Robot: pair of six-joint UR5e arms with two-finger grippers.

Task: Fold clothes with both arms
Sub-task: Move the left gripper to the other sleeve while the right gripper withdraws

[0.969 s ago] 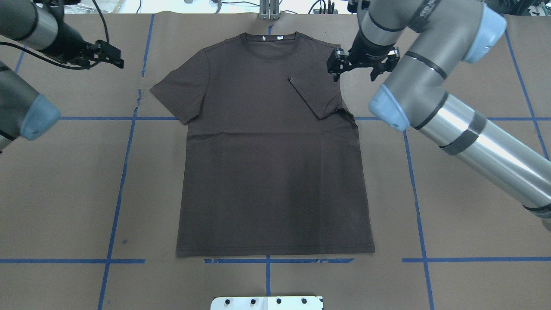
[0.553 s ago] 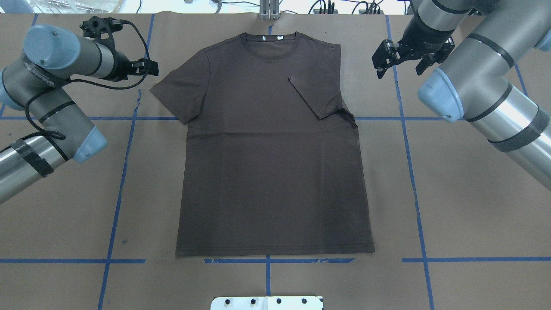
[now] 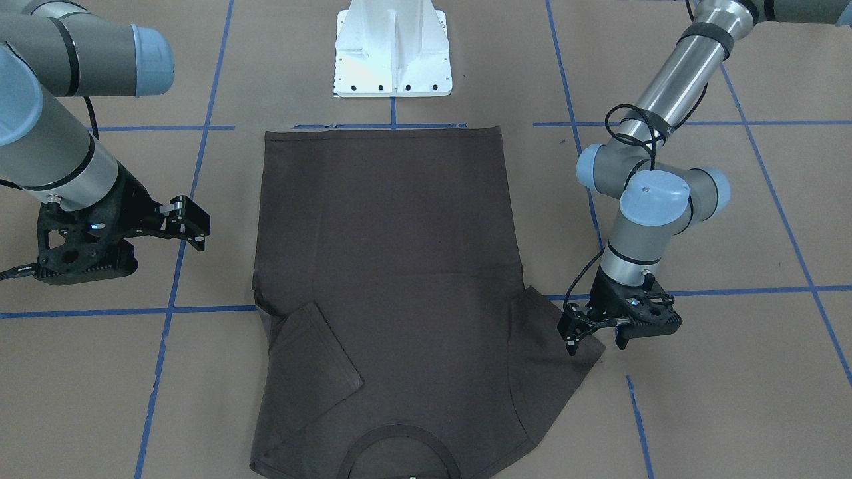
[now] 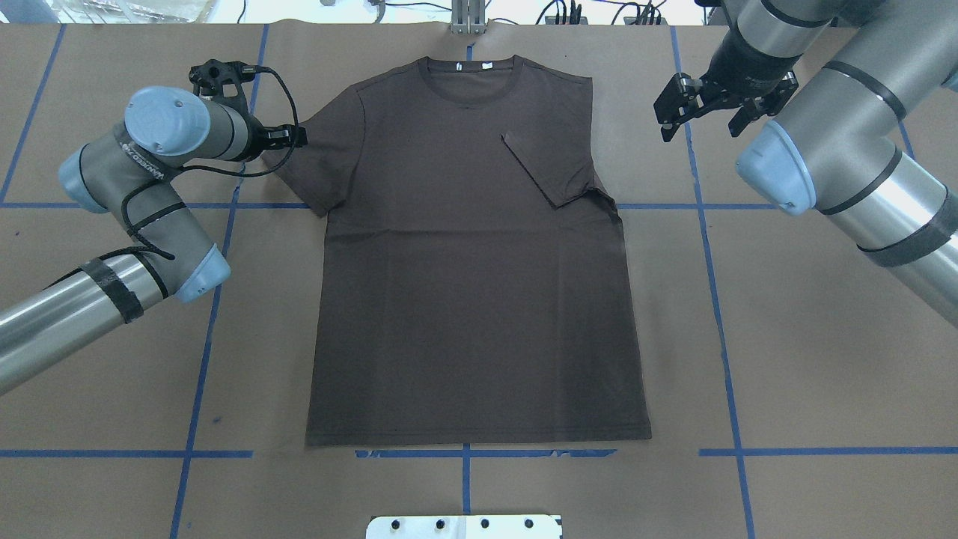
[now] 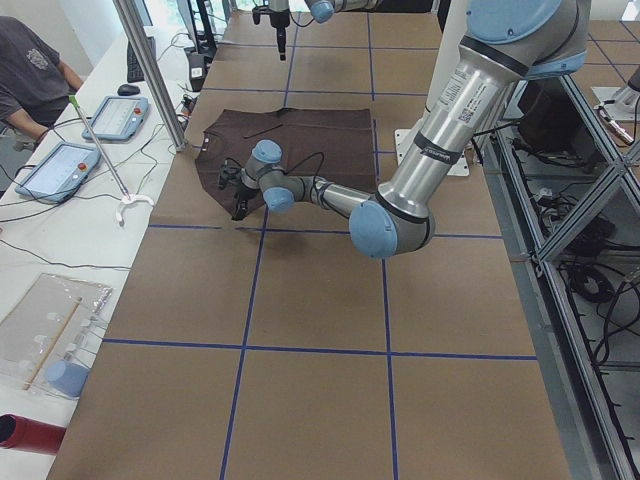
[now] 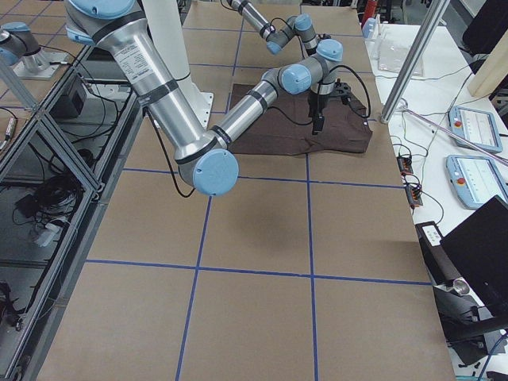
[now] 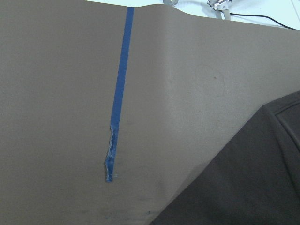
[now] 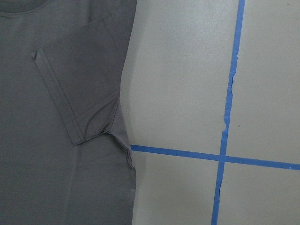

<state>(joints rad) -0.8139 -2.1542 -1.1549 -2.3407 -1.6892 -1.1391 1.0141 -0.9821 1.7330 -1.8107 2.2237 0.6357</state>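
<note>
The dark grey-brown T-shirt (image 4: 471,284) lies flat on the brown paper, collar (image 4: 470,71) at the far edge. Its sleeve on my right side (image 4: 550,161) is folded in onto the chest. The other sleeve (image 4: 314,165) lies spread out. My left gripper (image 4: 293,138) is open, low at that spread sleeve's outer edge; in the front view it (image 3: 594,344) stands just over the sleeve tip (image 3: 552,359). My right gripper (image 4: 697,126) is open and empty, above bare paper right of the shirt's shoulder. The right wrist view shows the folded sleeve (image 8: 70,93).
Blue tape lines (image 4: 718,322) grid the paper. The white pedestal base (image 3: 393,53) sits beyond the shirt's hem. A metal post (image 5: 150,70) stands at the collar end of the table. Beyond it a side bench carries tablets, with a seated person (image 5: 30,70).
My left arm has swung in from the far left until its gripper reached the spread sleeve's edge. My right gripper has drawn back to the right, away from the folded sleeve.
</note>
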